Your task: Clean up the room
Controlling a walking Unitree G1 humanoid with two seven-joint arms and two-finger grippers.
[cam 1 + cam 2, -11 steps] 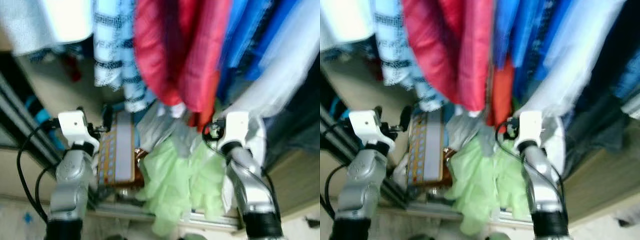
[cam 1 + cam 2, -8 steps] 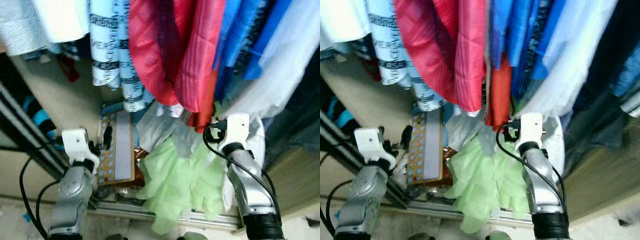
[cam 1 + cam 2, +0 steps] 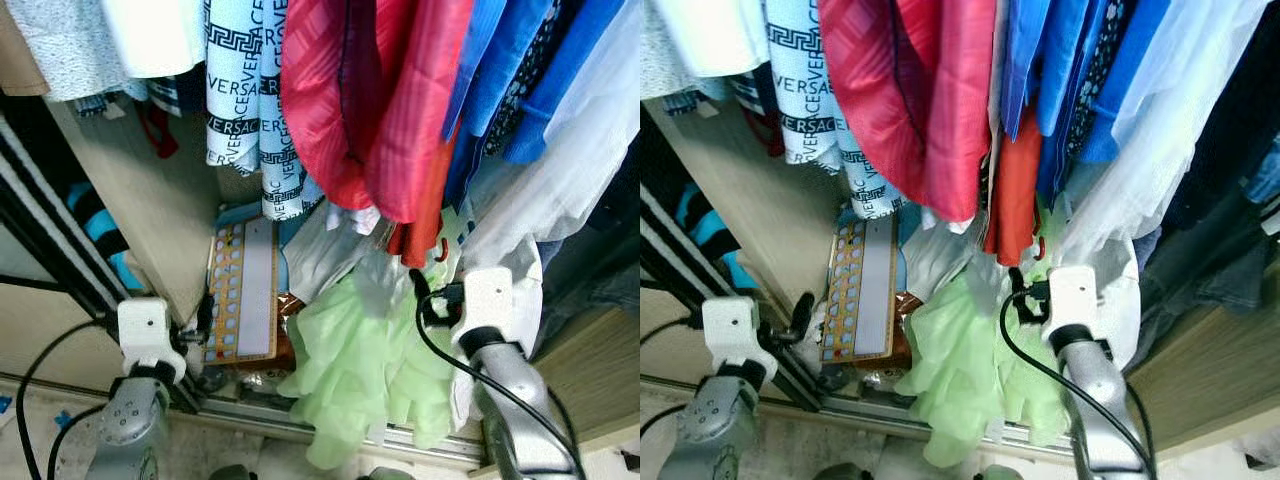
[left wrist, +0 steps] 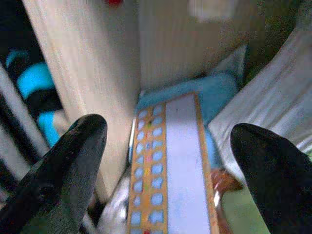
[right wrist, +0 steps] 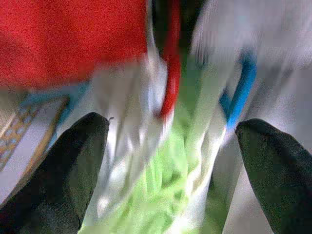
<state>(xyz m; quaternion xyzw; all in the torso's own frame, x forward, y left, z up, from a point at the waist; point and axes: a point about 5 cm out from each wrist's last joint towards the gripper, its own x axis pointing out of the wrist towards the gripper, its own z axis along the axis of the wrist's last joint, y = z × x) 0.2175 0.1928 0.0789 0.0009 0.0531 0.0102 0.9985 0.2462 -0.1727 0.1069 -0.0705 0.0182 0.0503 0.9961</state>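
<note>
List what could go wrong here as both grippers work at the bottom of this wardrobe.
The right gripper, fingers spread, points into the light green fabric under a red hanger hook; it might snag either. The left gripper, also open, faces the orange-framed board lying by the wooden panel; a nudge may shift it.

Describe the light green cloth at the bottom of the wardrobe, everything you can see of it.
The light green cloth is a thin, crinkled, slightly sheer fabric, bunched in loose folds on the wardrobe floor. It spills forward over the metal sliding-door track. Its upper part runs up under a pale plastic bag and the hanging red garment. To its left lies a flat orange-framed board. The right claw points at it, open, not touching.
</note>
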